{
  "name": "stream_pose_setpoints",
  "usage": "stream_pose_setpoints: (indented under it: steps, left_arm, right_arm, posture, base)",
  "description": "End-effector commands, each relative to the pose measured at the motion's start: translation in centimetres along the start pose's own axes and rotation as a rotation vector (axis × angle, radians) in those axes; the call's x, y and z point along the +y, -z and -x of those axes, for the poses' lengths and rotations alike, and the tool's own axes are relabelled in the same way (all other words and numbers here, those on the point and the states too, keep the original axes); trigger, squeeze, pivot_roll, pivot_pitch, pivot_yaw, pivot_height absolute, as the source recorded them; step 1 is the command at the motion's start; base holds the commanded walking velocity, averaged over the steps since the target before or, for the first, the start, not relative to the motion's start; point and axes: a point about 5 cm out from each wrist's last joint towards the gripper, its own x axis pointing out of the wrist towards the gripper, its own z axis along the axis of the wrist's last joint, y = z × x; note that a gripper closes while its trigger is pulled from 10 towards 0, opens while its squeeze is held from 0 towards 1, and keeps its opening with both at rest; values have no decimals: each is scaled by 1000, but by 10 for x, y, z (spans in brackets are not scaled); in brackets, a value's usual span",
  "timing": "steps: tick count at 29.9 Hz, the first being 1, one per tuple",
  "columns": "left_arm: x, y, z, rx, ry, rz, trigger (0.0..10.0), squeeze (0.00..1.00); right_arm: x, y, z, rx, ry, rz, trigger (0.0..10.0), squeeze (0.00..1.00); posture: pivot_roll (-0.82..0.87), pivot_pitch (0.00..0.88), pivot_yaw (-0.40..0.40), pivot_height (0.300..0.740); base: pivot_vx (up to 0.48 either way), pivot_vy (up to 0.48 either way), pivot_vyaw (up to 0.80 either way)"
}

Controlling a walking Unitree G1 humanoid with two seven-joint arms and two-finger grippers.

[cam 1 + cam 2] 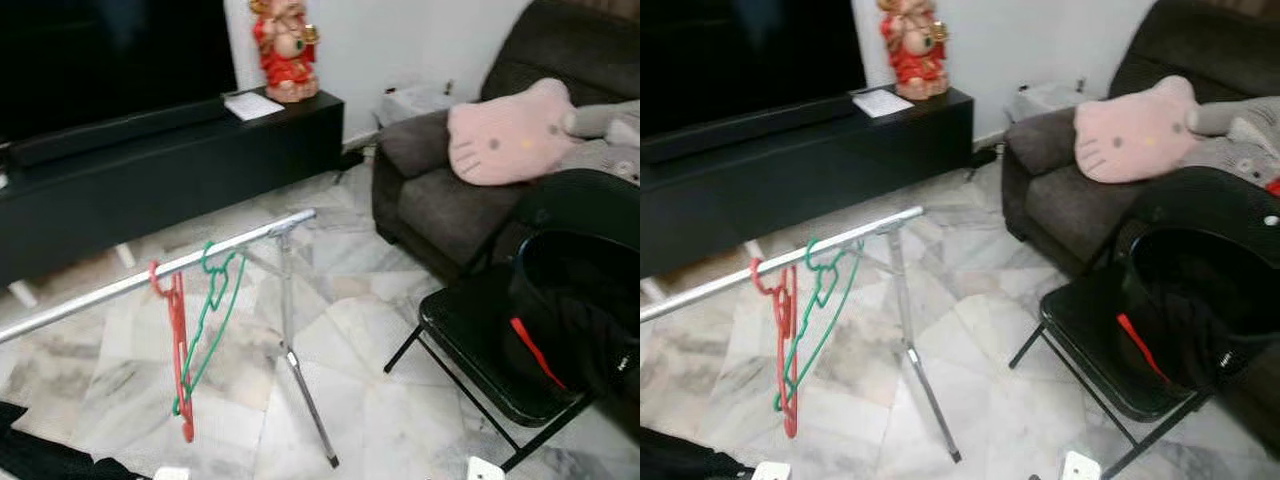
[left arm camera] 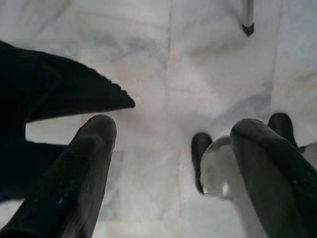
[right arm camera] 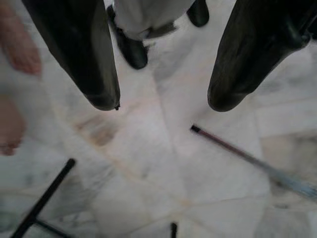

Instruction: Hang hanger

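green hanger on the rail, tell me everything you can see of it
The green hanger is thin, wire-like or slim plastic, with a hook at the top and an open triangular frame below. Its hook sits over the silver rail of the clothes rack, and it hangs down tilted, edge-on to the head camera. It hangs close beside the red hanger and seems to overlap it low down. Nothing hangs on it.

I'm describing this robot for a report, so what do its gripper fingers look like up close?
Each gripper has two long black fingers with rounded, glossy tips: the left gripper and the right gripper look alike. No cables or markings show on them.
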Motion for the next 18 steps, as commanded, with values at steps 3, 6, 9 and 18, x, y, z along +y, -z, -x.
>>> stream_pose_setpoints:
  steps: [3,6,9,18]
  left_arm:
    - [6,13,3,35,-13,10,10000,0]
    - [8,13,4,33,-17,11,10000,0]
    - [9,12,4,29,-19,10,10000,0]
    - [0,5,1,11,-8,14,10000,0]
  right_arm:
    - [2,6,1,22,-2,-6,10000,0]
    - [2,6,1,21,-2,-6,10000,0]
    - [2,5,1,20,-3,-6,10000,0]
    - [2,5,1,21,-4,-4,10000,0]
  posture:
    - [-23,17,60,740]
    - [-23,19,58,740]
    - [-23,19,57,740]
    - [-24,13,55,740]
  base:
    - [0,0,-788]
    - [0,0,-788]
    - [0,0,-788]
    - [0,0,-788]
